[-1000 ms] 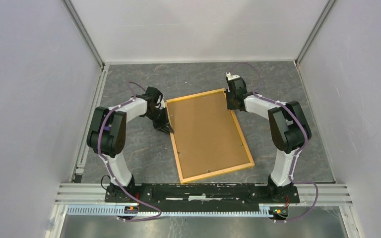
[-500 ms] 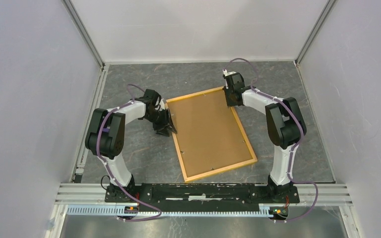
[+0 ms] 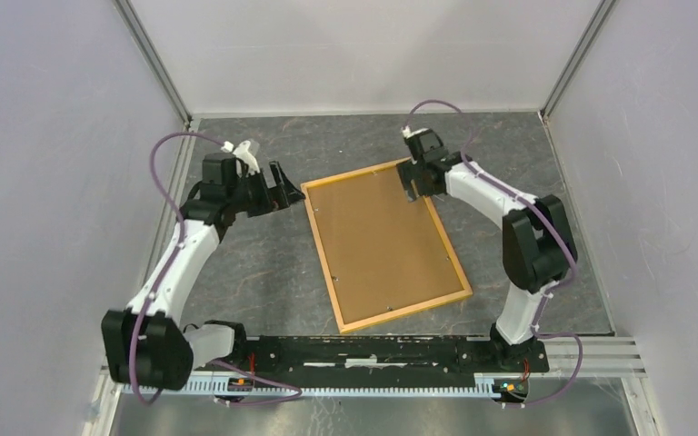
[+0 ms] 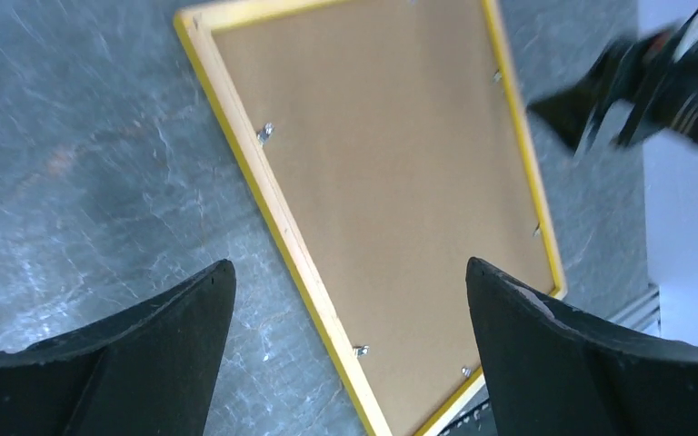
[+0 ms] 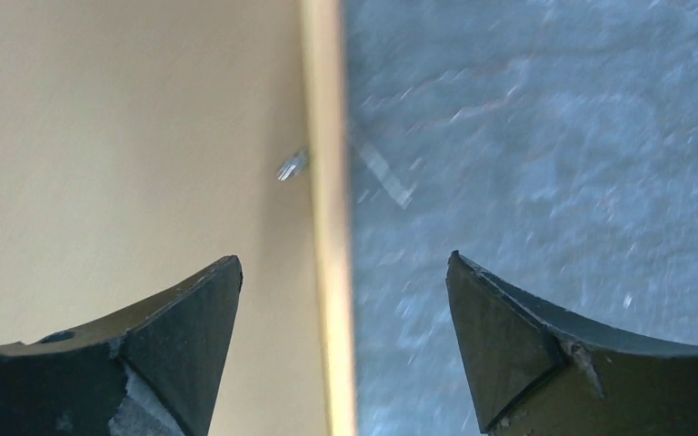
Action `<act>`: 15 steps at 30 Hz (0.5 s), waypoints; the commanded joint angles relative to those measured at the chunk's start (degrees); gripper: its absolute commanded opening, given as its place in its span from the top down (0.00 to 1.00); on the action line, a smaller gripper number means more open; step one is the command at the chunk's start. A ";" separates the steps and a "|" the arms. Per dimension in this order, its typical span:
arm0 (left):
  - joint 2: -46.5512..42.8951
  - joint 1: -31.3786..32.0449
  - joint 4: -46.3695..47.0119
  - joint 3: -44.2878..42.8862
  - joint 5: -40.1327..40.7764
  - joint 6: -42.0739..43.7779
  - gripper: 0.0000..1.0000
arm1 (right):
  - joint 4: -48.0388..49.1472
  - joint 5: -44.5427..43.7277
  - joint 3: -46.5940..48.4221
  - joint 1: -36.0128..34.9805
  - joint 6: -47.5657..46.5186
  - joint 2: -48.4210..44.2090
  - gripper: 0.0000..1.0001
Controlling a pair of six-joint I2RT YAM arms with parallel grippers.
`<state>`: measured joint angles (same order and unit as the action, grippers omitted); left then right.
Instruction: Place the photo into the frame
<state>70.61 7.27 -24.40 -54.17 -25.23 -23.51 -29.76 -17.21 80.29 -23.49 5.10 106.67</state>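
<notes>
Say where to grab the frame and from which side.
Best bet: the long right rail of the frame, straight down from above with the right end effector. The frame lies flat, back up, so only its thin edge gives a bite; the open fingers straddle that rail.

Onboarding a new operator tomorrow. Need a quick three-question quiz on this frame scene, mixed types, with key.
1. True or false: the left gripper is clamped on the frame.
2. The right gripper hangs open over which part? A) the frame's wooden rail B) the frame's middle C) off the frame entirely
3. Which face of the frame is up, and is the photo visible?

Key:
1. False. Its fingers are spread wide with nothing between them, and it is off the frame's left side in the top view.
2. A.
3. The back: brown backing board with small metal clips along its edge. No photo shows in any view.
</notes>
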 commanded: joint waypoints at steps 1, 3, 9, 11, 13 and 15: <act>-8.52 -0.23 3.24 1.04 8.77 0.32 0.00 | -6.23 -1.36 -7.68 -10.31 4.60 -8.95 0.11; -12.33 -0.21 -0.33 0.59 19.28 -0.39 0.00 | -6.83 2.38 -10.53 -14.34 8.57 -11.50 0.10; -17.29 1.21 -9.50 -1.80 41.42 -2.39 0.00 | -5.54 8.97 -11.91 -30.44 20.01 -12.73 0.10; -16.86 2.23 -10.54 -1.81 43.26 -3.66 0.00 | -5.64 9.00 -10.36 -35.06 23.64 -10.78 0.11; -16.44 2.98 -10.57 -1.95 41.48 -3.05 0.00 | -6.47 8.29 -7.97 -39.87 26.62 -7.35 0.13; -16.38 3.27 -10.98 -2.24 40.96 -2.94 0.00 | -8.29 7.58 -4.18 -43.52 27.95 -3.37 0.15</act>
<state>53.84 9.50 -33.10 -54.48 11.09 -24.58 -36.07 -9.37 69.76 -61.14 25.36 97.36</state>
